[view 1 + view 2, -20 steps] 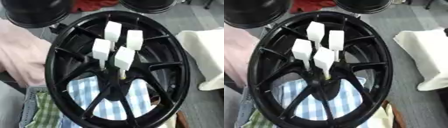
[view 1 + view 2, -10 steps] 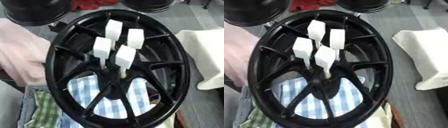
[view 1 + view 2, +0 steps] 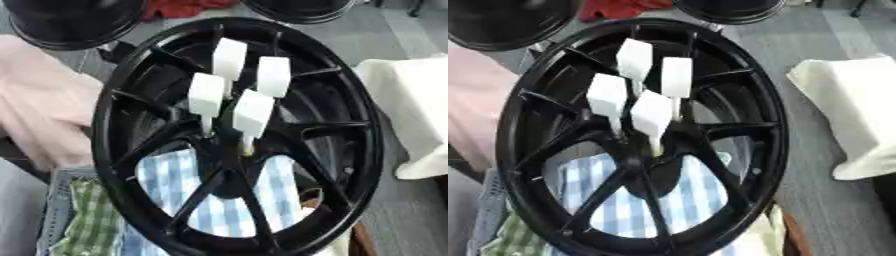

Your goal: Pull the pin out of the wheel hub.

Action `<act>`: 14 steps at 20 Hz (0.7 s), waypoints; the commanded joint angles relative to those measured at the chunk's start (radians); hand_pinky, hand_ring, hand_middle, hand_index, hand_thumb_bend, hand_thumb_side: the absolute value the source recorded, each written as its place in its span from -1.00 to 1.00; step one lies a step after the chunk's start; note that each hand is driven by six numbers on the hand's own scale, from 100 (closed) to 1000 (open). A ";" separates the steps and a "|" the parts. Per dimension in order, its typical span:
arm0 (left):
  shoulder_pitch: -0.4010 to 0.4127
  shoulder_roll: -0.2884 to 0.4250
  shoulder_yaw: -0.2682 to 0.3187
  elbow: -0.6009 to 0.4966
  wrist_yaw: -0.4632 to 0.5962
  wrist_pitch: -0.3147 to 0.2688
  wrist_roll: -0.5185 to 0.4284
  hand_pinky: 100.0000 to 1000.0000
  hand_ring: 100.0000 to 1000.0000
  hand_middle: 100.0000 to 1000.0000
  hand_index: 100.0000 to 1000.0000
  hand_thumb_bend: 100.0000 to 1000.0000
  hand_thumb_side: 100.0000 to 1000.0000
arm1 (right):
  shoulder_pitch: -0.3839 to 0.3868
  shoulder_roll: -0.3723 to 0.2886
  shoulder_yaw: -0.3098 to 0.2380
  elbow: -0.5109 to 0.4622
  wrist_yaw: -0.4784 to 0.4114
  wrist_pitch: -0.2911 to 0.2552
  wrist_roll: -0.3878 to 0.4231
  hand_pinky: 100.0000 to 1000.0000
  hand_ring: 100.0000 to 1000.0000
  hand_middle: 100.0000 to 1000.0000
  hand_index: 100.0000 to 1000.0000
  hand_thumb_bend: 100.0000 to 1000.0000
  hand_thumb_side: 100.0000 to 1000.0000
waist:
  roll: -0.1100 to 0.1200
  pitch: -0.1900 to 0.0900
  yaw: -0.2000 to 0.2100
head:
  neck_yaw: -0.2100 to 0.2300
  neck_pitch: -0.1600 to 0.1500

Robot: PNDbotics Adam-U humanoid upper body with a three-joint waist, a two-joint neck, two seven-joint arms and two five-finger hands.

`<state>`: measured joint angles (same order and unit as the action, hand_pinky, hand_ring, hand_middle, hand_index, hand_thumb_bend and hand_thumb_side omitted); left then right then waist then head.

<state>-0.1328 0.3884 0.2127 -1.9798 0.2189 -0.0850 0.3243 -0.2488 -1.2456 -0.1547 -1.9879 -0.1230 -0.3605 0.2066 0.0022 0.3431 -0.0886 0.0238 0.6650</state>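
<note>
Neither hand in view, so finger state unknown; since a second ago nothing changes: four white pins stand at the black wheel centre, pull not started.

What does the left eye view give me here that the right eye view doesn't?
Only the left eye view shows a wide stretch of the pink cloth left of the wheel. Only the right eye view shows the left edge of the white cloth, clear of the rim. Both share the black wheel, four white-headed pins standing in the hub, blue checked fabric behind the spokes, and other black wheels at the top. Neither view shows a hand.
</note>
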 commanded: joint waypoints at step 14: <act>-0.024 0.045 -0.016 -0.020 0.003 -0.004 -0.017 0.44 0.49 0.30 0.44 -0.79 0.54 | -0.254 -0.180 0.211 -0.012 0.051 -0.040 0.327 0.63 0.66 0.45 0.58 -1.00 -0.43 | -0.021 0.006 0.041 | -0.064 -0.032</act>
<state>-0.1494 0.4048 0.1949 -1.9798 0.2196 -0.0864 0.3120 -0.4894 -1.3836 0.0528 -1.9937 -0.0764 -0.3962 0.5127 -0.0181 0.3626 -0.0467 -0.0334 0.6474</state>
